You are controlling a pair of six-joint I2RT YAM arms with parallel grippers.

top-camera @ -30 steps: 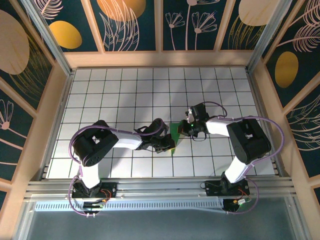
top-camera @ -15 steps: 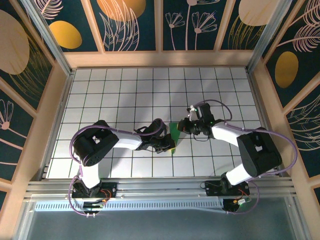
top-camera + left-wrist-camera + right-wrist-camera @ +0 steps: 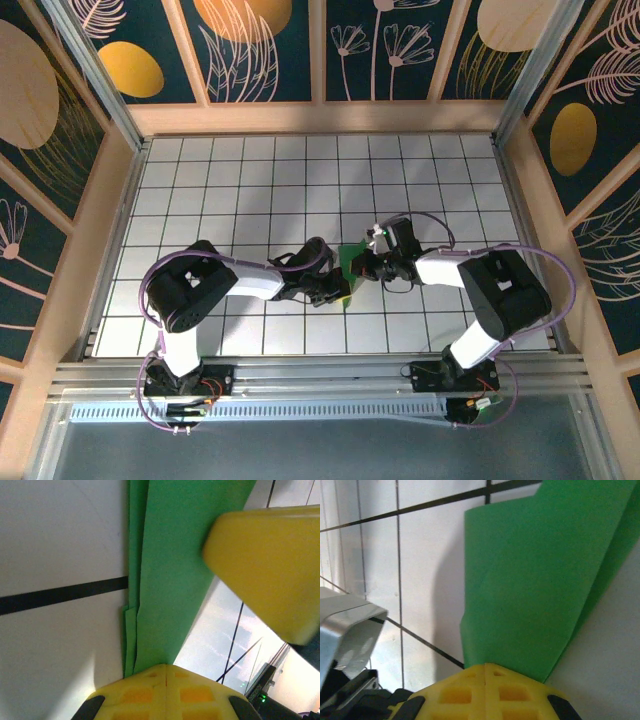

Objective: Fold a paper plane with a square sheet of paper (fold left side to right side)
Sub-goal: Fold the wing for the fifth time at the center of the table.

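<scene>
The square sheet of paper (image 3: 349,262) is bright green and lies folded in layers on the white grid floor between the two arms. The left wrist view shows the paper (image 3: 175,555) as a long strip with narrow layered edges on its left. My left gripper (image 3: 338,292) is shut, and its yellow tips (image 3: 165,667) rest on the paper's near end. My right gripper (image 3: 366,266) is also shut, its tips (image 3: 485,666) on the paper's (image 3: 540,580) edge. One of its yellow fingers (image 3: 265,570) hangs over the strip. Whether this is the paper plane's shape, I cannot tell.
Wooden walls (image 3: 320,118) with dark flower panels close in the tiled floor (image 3: 250,180) on three sides. A metal rail (image 3: 320,378) runs along the near edge under both arm bases. Part of the left arm's metal housing (image 3: 345,630) sits close to the right gripper.
The right arm has moved only a little, keeping its shut gripper at the green paper. The left arm has stayed put, but the paper's upper right part has shifted.
</scene>
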